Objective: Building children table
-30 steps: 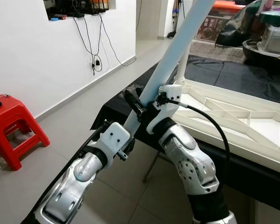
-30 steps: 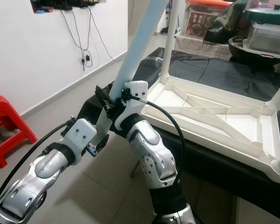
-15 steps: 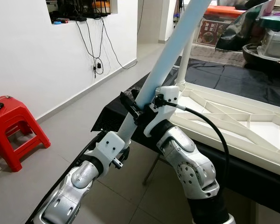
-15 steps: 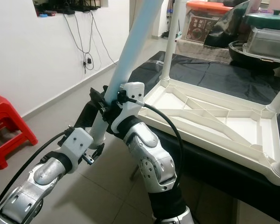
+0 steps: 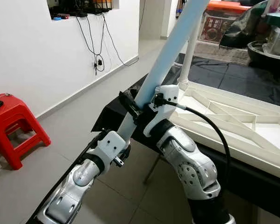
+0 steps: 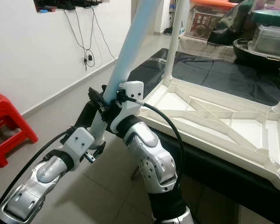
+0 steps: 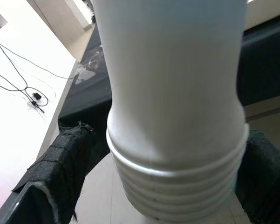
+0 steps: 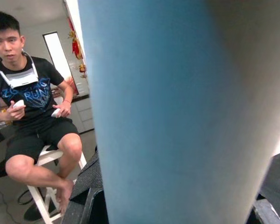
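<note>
Smooth pale-blue plastic table leg (image 5: 170, 56), ribbed at its lower end, slants upward, clamped low by left tool (image 5: 122, 148) and higher by right tool (image 5: 136, 108).

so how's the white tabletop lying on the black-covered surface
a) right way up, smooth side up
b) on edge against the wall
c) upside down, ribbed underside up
c: the white tabletop shows its ribbed underside facing up, with three legs already standing up from its corners.

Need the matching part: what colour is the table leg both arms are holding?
Pale blue table leg, with a white threaded end; left wrist view shows it best.
</note>
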Controlling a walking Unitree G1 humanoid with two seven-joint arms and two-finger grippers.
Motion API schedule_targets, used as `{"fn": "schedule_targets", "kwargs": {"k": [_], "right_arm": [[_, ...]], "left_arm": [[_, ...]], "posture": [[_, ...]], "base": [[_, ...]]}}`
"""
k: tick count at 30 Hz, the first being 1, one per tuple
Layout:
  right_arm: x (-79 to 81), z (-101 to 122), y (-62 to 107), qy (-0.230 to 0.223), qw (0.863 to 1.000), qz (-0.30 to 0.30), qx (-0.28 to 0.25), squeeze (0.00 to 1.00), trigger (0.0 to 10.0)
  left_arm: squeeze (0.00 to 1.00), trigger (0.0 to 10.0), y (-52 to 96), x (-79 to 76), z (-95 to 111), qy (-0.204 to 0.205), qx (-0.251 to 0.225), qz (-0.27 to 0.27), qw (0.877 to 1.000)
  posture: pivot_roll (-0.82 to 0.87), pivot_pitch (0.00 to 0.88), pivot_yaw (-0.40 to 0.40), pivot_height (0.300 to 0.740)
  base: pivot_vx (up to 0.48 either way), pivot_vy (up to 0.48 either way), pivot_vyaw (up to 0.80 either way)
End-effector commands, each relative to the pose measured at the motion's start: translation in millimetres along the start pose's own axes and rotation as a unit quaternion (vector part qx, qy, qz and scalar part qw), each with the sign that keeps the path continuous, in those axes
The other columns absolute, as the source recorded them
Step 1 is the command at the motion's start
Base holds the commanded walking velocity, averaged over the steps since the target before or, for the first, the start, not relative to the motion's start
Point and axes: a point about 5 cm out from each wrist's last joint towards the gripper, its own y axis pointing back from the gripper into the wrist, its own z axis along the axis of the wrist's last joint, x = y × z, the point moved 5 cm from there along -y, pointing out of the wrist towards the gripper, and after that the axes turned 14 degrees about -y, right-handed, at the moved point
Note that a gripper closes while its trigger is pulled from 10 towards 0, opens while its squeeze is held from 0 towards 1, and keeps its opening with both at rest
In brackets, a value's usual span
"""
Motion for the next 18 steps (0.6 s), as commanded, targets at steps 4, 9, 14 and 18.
{"fn": "schedule_targets", "kwargs": {"k": [4, 9, 14, 18], "right_arm": [[10.3, 5, 1.8, -0.010, 1.000, 0.019, 0.001, 0.00, 10.0], [14.1, 2, 3.3, -0.014, 1.000, 0.027, 0.008, 0.00, 10.0], [12.2, 1, 4.5, -0.013, 1.000, 0.021, 0.010, 0.00, 10.0], [9.2, 4, 3.0, -0.011, 1.000, 0.011, 0.003, 0.00, 10.0]], "left_arm": [[0.00, 10.0, -3.9, 3.7, -9, -0.002, 0.001, 0.004, 1.000], [0.00, 10.0, -9.0, 4.5, -7, -0.003, -0.010, 0.008, 1.000], [0.00, 10.0, -13.3, -0.4, 2, 0.005, -0.032, -0.006, 0.999], [0.00, 10.0, -12.6, -13.3, 10, 0.014, -0.050, -0.027, 0.998]], "posture": [[0.08, 0.022, -0.018, 0.740], [0.08, 0.022, -0.019, 0.740], [0.07, 0.024, -0.017, 0.740], [0.08, 0.023, -0.019, 0.740]], "base": [[0.000, 0.000, 0.00], [0.000, 0.000, 0.00], [0.000, 0.000, 0.00], [0.000, 0.000, 0.00]]}}
